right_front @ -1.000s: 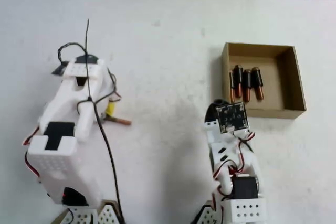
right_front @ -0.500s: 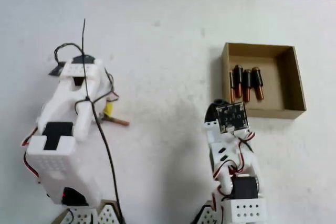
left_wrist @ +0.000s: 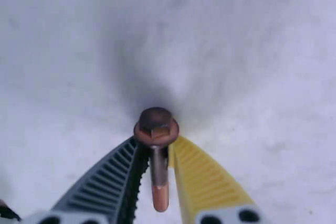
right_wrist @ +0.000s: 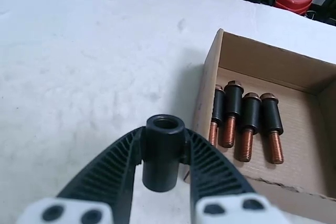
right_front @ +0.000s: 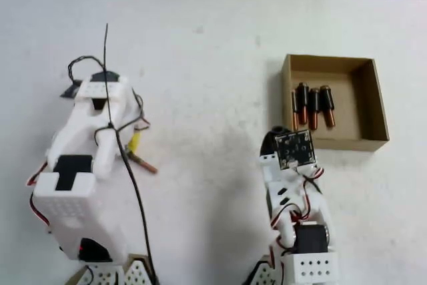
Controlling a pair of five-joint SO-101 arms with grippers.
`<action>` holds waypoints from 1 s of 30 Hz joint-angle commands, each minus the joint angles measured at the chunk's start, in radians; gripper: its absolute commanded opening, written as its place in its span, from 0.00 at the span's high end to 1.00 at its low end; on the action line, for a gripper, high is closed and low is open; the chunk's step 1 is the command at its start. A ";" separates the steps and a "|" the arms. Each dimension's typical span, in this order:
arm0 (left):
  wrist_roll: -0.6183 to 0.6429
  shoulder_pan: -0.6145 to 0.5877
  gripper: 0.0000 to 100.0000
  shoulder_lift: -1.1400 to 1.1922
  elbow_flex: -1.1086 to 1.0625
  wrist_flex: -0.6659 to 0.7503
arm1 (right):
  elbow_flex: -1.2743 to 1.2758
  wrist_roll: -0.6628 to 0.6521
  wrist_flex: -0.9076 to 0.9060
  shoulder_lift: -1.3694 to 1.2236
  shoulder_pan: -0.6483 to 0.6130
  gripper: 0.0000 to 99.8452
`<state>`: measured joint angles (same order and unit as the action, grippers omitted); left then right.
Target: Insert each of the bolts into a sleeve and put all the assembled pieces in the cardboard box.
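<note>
The bolt [left_wrist: 157, 161] is showing coppery metal, glossy at the tip; the sleeve [right_wrist: 164, 153] is looking smooth, matt black. The cardboard box [right_wrist: 273, 64] is showing matt brown board; the table [right_front: 213, 31] is looking matt white.

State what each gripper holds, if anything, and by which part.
The left gripper grips a copper-coloured metal bolt by its shank, just below the head. The right gripper grips a black cylindrical sleeve by its side.

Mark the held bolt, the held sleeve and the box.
bolt [left_wrist: 156, 128], left wrist view, on its hex head.
sleeve [right_wrist: 164, 161], right wrist view, on its side wall.
cardboard box [right_front: 371, 101], high view, on its right wall.
</note>
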<state>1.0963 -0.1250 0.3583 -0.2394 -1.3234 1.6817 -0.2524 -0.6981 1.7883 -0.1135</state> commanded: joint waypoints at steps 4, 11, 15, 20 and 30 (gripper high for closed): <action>-0.002 -0.013 0.97 0.002 0.006 0.011 | 0.008 -0.002 0.018 0.015 0.010 0.98; -0.341 -0.007 0.97 0.117 0.068 0.037 | 0.008 -0.002 0.018 0.015 0.010 0.98; -0.657 -0.010 0.97 0.154 0.187 -0.058 | 0.008 -0.002 0.019 0.015 0.010 0.98; -0.957 -0.008 0.97 0.196 0.298 -0.143 | 0.008 -0.002 0.021 0.015 0.010 0.98; -1.226 -0.010 0.98 0.355 0.439 -0.180 | 0.008 -0.003 0.019 0.015 0.010 0.98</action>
<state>-0.0898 -0.1297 0.6529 0.1181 -1.5075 1.6817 -0.2524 -0.6981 1.7883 -0.1135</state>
